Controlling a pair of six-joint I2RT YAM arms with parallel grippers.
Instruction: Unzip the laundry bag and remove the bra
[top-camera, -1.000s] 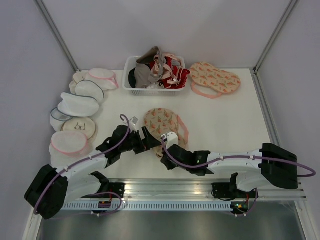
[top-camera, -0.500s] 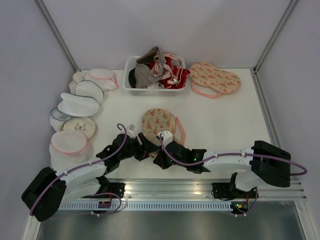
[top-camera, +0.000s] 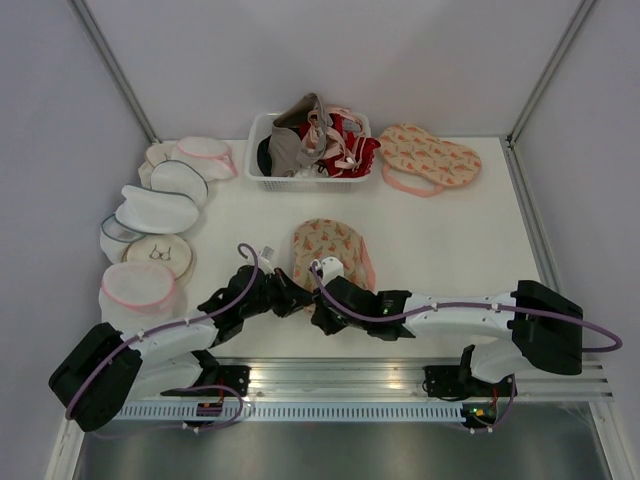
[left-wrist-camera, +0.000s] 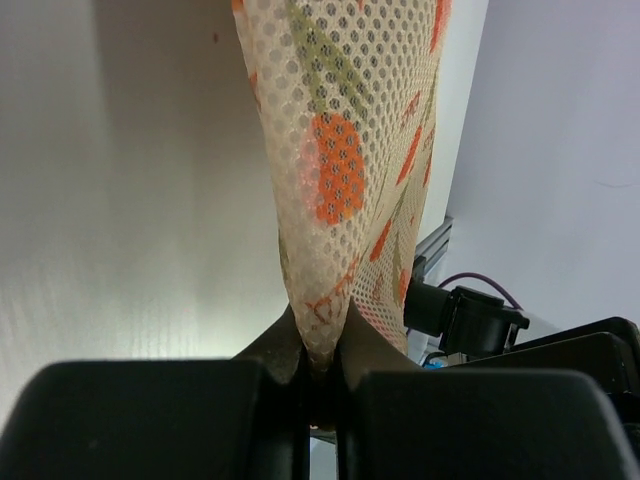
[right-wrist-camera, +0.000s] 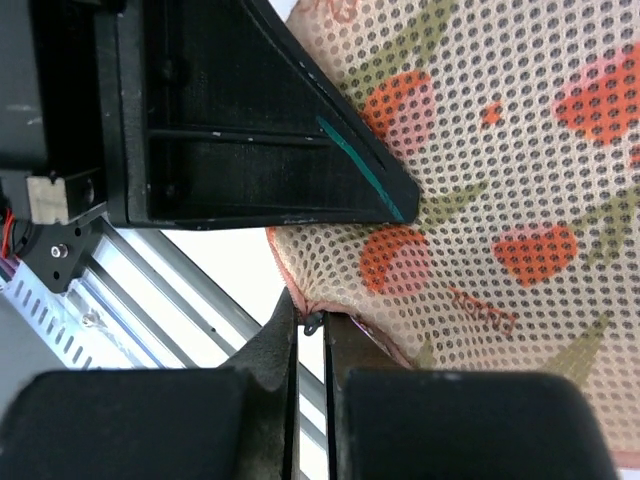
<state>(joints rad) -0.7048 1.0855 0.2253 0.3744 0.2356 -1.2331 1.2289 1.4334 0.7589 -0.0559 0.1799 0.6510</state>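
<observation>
Right pincer (right-wrist-camera: 311, 325): two black fingers (right-wrist-camera: 160, 420) at the bottom of the view, closed almost together, nipping a small dark tab (right-wrist-camera: 312, 322) at the pink edge.
Laundry bag (right-wrist-camera: 520, 200): peach mesh with red-and-green watermelon slices, filling the right and upper part.
Left pincer (right-wrist-camera: 395, 205): one black wedge with a teal line, its tip pressed against the mesh.
Surface (right-wrist-camera: 230, 270): a white strip, lower left.
Metal rail (right-wrist-camera: 70, 300): ribbed, just beside that strip.

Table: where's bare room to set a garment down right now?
Widest bare table: right of the laundry bag, in front of the second watermelon pouch. A smaller patch sits between the mesh pouches and the bag, in front of the basket. Crowded: the left edge and the back row.
</observation>
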